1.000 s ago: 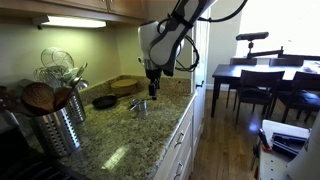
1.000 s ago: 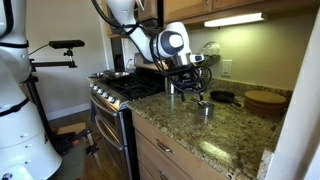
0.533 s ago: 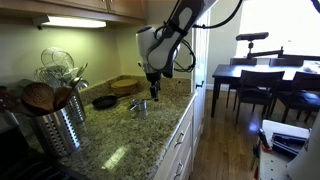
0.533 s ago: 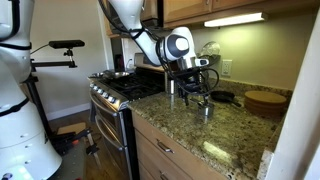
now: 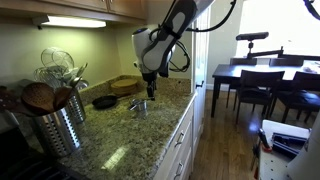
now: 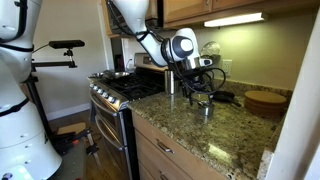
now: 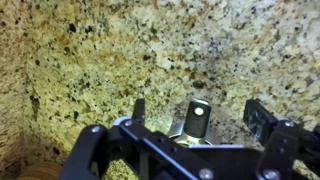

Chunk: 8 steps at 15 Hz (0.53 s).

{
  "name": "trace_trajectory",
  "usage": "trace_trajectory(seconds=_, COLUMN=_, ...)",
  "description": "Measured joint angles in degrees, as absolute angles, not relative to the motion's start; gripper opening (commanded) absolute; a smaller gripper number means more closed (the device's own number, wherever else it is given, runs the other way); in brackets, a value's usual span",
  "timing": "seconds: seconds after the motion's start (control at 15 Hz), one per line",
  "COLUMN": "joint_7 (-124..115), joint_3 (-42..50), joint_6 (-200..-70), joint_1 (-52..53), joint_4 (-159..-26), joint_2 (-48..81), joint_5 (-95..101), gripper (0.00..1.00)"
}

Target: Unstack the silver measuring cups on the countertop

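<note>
- The gripper (image 5: 150, 92) is being held fully open, empty, just above the silver measuring cups (image 5: 140, 106).
- The cups are being supported by the countertop (image 5: 125, 138).
- In the wrist view, a cup handle (image 7: 197, 113) is being framed between the jaws, untouched.

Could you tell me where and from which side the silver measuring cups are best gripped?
Probably by the flat handle of the silver measuring cups, from straight above: it juts out thin and flat, and in the wrist view the open gripper hangs astride it.
</note>
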<state>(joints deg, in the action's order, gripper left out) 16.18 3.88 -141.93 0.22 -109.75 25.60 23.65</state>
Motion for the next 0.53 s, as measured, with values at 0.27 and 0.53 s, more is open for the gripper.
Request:
trace_trajectory(seconds=0.27, joint_7=17.3, joint_3=3.8, joint_6=-141.7, joint_1=0.2, joint_4=-107.1, joint_2=27.6, joint_5=23.6, gripper=1.00)
trace_trajectory(seconds=0.53, joint_7=17.9, joint_3=3.5, joint_6=-141.6, joint_1=0.3, joint_4=-104.9, joint_2=29.6, joint_5=23.6, gripper=1.00)
